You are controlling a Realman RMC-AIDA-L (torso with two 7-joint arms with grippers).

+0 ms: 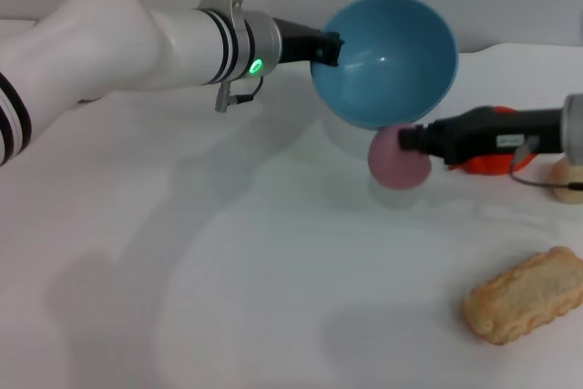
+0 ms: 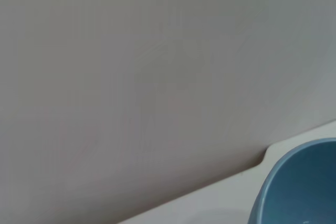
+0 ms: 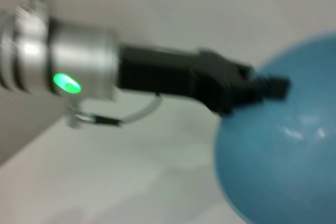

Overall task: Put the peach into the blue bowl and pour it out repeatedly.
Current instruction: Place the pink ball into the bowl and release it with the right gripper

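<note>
My left gripper [image 1: 326, 48] is shut on the rim of the blue bowl [image 1: 387, 56] and holds it in the air, tilted so its empty inside faces me. The bowl's edge shows in the left wrist view [image 2: 299, 187], and its inside shows in the right wrist view [image 3: 283, 150] with the left gripper [image 3: 262, 85] on it. The pink peach [image 1: 397, 161] is just below the bowl's lower rim. My right gripper [image 1: 410, 141] reaches in from the right and is closed on the peach's upper right side.
A red-orange fruit [image 1: 487, 164] lies behind the right gripper. A pale beige lump [image 1: 567, 179] sits at the right edge. A tan biscuit-like piece [image 1: 526, 294] lies at the front right. The white table [image 1: 228, 271] spreads left and front.
</note>
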